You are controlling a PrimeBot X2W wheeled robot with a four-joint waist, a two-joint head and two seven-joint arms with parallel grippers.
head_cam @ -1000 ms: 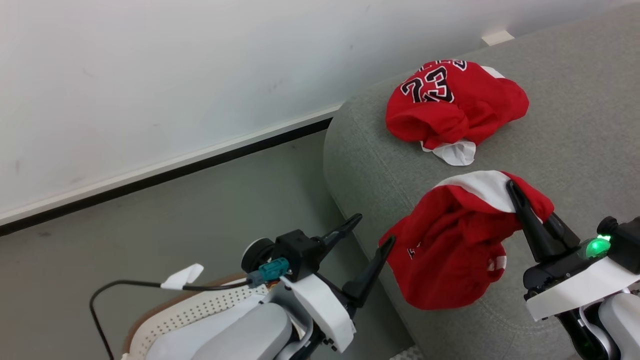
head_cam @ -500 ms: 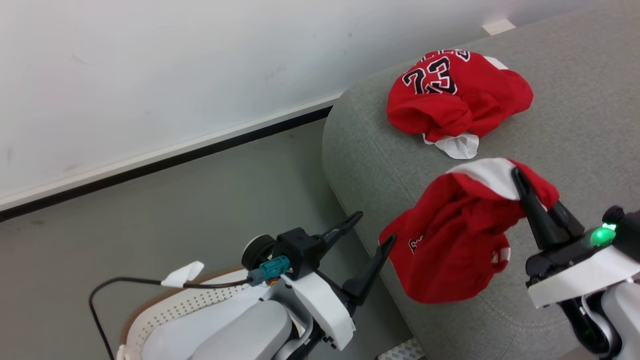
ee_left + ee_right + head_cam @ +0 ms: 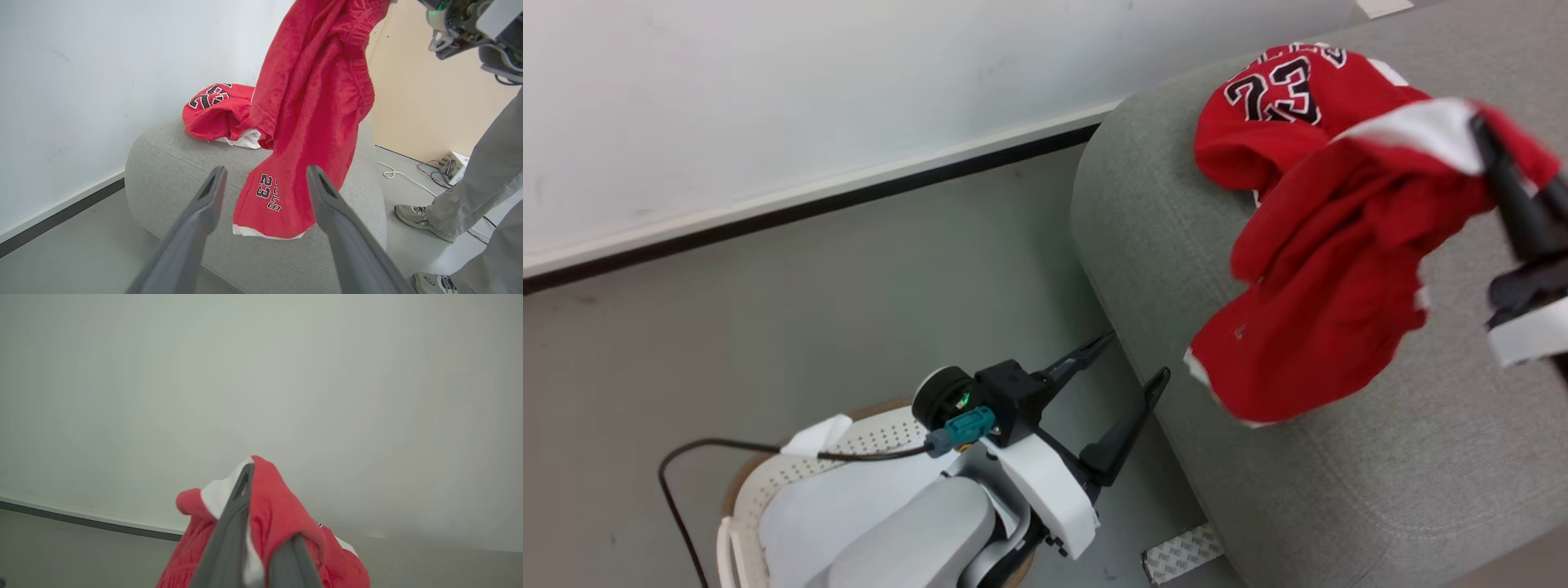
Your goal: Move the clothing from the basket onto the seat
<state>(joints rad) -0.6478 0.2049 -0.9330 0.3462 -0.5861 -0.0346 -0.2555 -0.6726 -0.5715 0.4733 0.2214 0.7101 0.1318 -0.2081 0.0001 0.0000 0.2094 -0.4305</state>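
The clothing is two red garments. One, a jersey (image 3: 1282,98) with a black 23, lies crumpled on the grey seat (image 3: 1339,490) near its far rounded end. The other, red shorts (image 3: 1323,310) with white trim, hangs from my right gripper (image 3: 1490,155), which is shut on the waistband above the seat. The left wrist view shows the shorts (image 3: 314,102) dangling in front of the jersey (image 3: 212,110), hem low over the seat (image 3: 171,163). My left gripper (image 3: 1134,356) stands open and empty beside the seat's edge, above the basket (image 3: 760,490).
A white wall with a dark baseboard (image 3: 849,196) runs behind the grey floor. A person's grey-trousered legs (image 3: 482,163) and a shoe (image 3: 412,216) stand past the seat's far side, near a small box (image 3: 451,163) with cables on the floor.
My right gripper has lifted the shorts up off the seat, so they now hang free near the jersey. The head camera has also turned. The left gripper stays open.
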